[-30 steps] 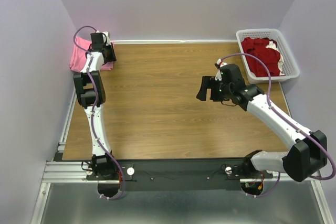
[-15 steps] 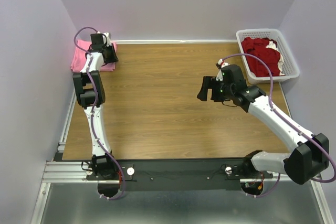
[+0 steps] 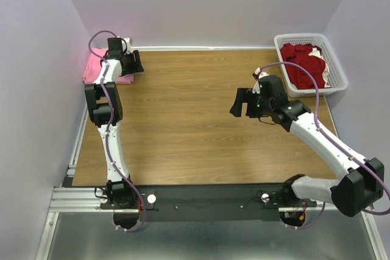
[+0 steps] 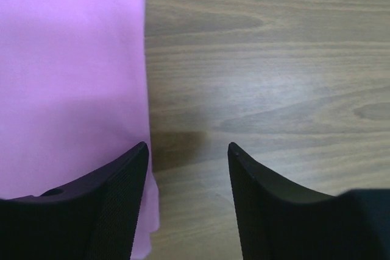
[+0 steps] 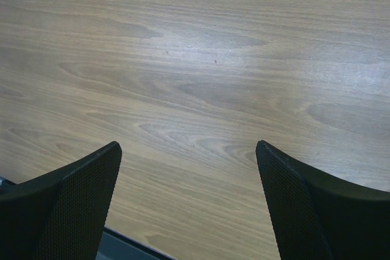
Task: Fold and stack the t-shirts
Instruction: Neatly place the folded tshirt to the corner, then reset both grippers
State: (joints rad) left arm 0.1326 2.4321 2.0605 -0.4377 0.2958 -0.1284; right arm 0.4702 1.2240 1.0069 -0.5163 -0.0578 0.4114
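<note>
A folded bright pink t-shirt (image 3: 96,69) lies at the table's far left corner; it fills the left of the left wrist view (image 4: 67,77). My left gripper (image 3: 136,62) is open and empty, just past the shirt's right edge, over bare wood (image 4: 187,150). Dark red t-shirts (image 3: 304,65) lie heaped in the white lattice basket (image 3: 338,68) at the far right. My right gripper (image 3: 242,103) is open and empty above the middle of the table, left of the basket (image 5: 189,150).
The wooden table (image 3: 195,126) has a metal rail along its left edge (image 3: 78,144) and a black bar with the arm bases at the near edge (image 3: 201,198). Purple walls stand close on the left, back and right.
My left gripper has swung to the right, off the pink t-shirt and over the bare wood. My right gripper has barely moved.
</note>
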